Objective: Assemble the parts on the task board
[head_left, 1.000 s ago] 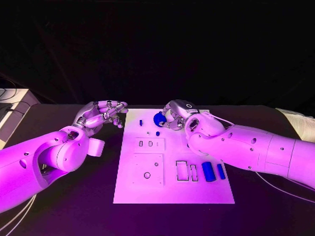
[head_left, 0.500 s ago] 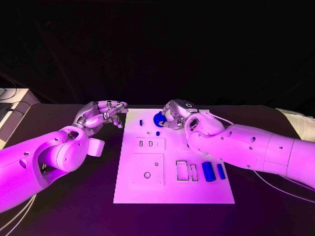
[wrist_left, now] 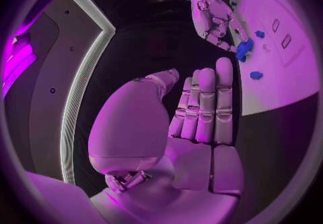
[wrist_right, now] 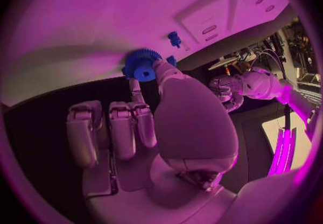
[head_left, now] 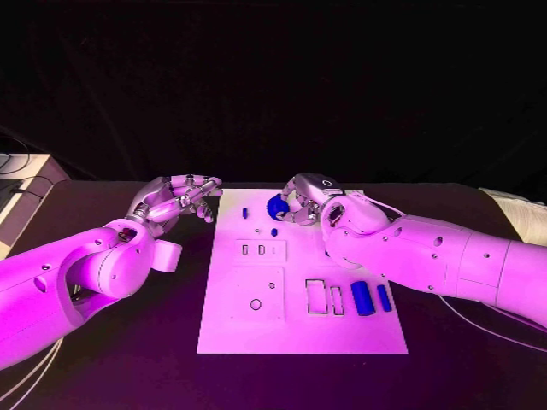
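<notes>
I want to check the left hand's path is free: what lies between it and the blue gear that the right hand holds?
In the head view, between the left hand and the gear lie bare table, the task board edge and a small blue peg.

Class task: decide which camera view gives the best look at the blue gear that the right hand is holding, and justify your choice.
The right wrist view: the blue gear sits close, its toothed rim and centre hole plain, pinched by the right hand. In the head view the gear is small and half hidden by fingers. The left wrist view shows it distant.

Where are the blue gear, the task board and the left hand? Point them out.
blue gear (wrist_right: 141,65): right wrist view, toothed face.
task board (head_left: 301,329): head view, bare near edge.
left hand (head_left: 175,198): head view, middle.
</notes>
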